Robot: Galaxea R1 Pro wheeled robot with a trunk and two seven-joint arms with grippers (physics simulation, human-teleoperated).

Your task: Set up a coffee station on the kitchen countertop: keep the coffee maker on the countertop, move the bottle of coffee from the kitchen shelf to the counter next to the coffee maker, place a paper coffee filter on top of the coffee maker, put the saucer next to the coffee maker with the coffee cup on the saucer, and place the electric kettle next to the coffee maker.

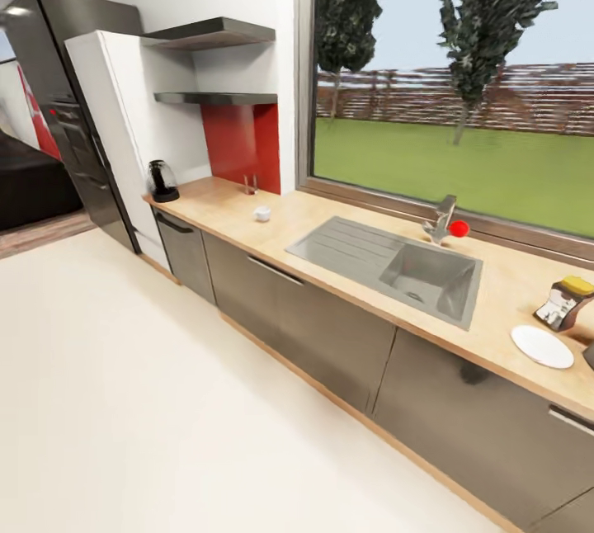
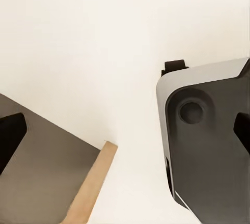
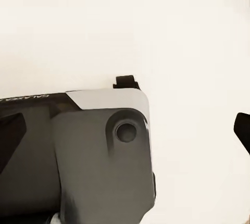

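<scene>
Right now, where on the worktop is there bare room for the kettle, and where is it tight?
The light beige wood-grain worktop is bare between the tiny white cup and the grey steel sink, and from the rounded dark glass kettle to that cup. It is crowded at the right end, where the round white saucer lies close to the yellow-capped brown bottle.

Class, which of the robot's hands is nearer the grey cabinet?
Left, probably. The left hand hangs over floor beside the cabinet; the right hand hangs over floor by the robot's base.
</scene>
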